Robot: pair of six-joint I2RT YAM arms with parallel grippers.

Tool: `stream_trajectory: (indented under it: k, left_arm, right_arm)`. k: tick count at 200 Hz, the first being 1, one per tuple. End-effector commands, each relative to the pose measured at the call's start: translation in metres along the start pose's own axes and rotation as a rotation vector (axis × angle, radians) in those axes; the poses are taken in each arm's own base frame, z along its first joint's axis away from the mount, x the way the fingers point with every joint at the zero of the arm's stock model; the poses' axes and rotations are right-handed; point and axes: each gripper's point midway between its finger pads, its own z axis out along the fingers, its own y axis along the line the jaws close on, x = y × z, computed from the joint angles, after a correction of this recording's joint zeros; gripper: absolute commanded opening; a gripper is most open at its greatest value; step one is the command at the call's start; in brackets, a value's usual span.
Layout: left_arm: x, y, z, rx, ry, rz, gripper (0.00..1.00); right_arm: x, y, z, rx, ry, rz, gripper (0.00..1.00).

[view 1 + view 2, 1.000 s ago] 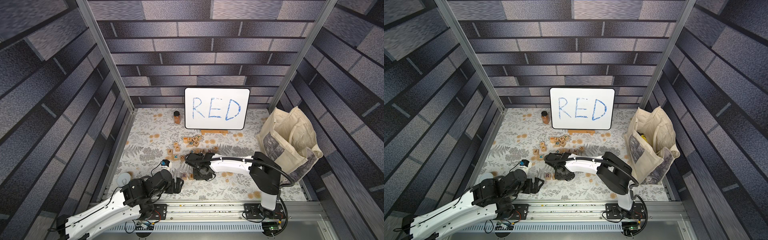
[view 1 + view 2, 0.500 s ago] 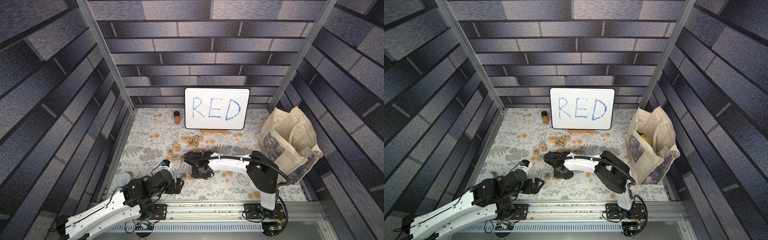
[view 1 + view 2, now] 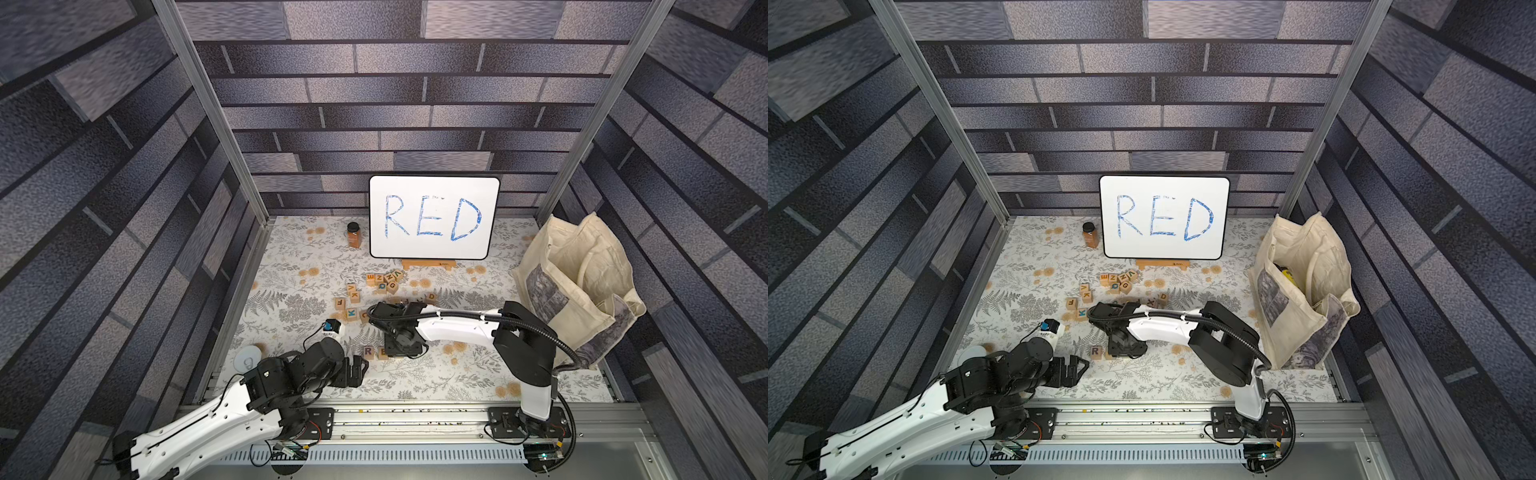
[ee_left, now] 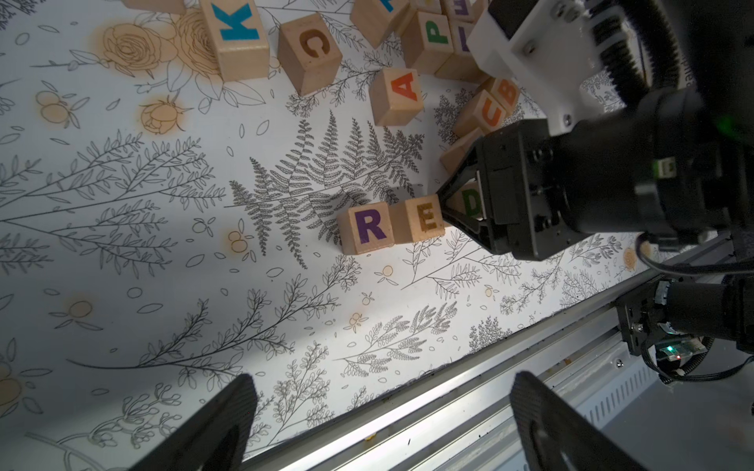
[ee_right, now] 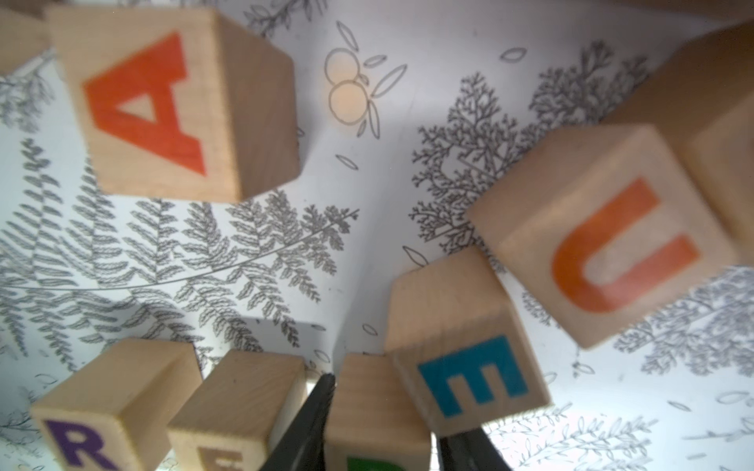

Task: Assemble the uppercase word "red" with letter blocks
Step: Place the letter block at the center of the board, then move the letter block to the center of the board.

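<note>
Three letter blocks stand in a row near the front of the floral mat: purple R [image 3: 368, 351] [image 4: 369, 228] [image 5: 81, 440], orange E [image 3: 382, 353] [image 4: 424, 218] [image 5: 228, 416] and green D [image 4: 471, 202] [image 5: 375, 416]. My right gripper [image 3: 392, 353] [image 3: 1121, 353] [image 4: 449, 202] [image 5: 383, 412] comes down over the D. One finger lies against the D's side. A thin gap shows at the other. In both top views the D is hidden under this gripper. My left gripper [image 3: 361, 370] [image 3: 1081, 368] [image 4: 381, 379] hovers wide open and empty, left of the row near the front rail.
A teal E block [image 5: 469, 375] leans against the D. Orange A [image 5: 175, 114] and U [image 5: 604, 240] blocks lie just behind the row. More loose blocks [image 3: 382, 282] are scattered mid-mat. A whiteboard [image 3: 434, 220], a spice jar [image 3: 354, 235] and a tote bag [image 3: 582, 286] stand further back and right.
My right arm has edged slightly left, settling the D beside the E. Its jaws have just begun to part. The left arm has not moved.
</note>
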Motion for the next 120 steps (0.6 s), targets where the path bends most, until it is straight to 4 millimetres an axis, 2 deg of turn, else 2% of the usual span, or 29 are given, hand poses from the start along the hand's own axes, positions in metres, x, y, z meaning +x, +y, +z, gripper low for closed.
stream_trajectory:
  k: [1,72,91,120]
  left_arm:
    - [-0.005,-0.005,-0.002,0.017,-0.009,0.015,1.0]
    - [-0.005,-0.005,-0.001,0.017,-0.005,0.014,1.0]
    - [-0.006,-0.005,-0.001,0.017,-0.005,0.01,1.0]
    - [-0.006,-0.006,0.001,0.016,0.003,0.008,1.0]
  right_arm:
    - [-0.005,-0.004,-0.007,0.02,-0.007,0.007,0.46]
    - [-0.011,-0.007,-0.01,0.027,-0.018,0.007,0.53]
    - [-0.015,-0.008,-0.01,0.024,-0.02,0.009,0.59]
    - [-0.02,-0.007,-0.011,0.015,-0.024,0.009,0.6]
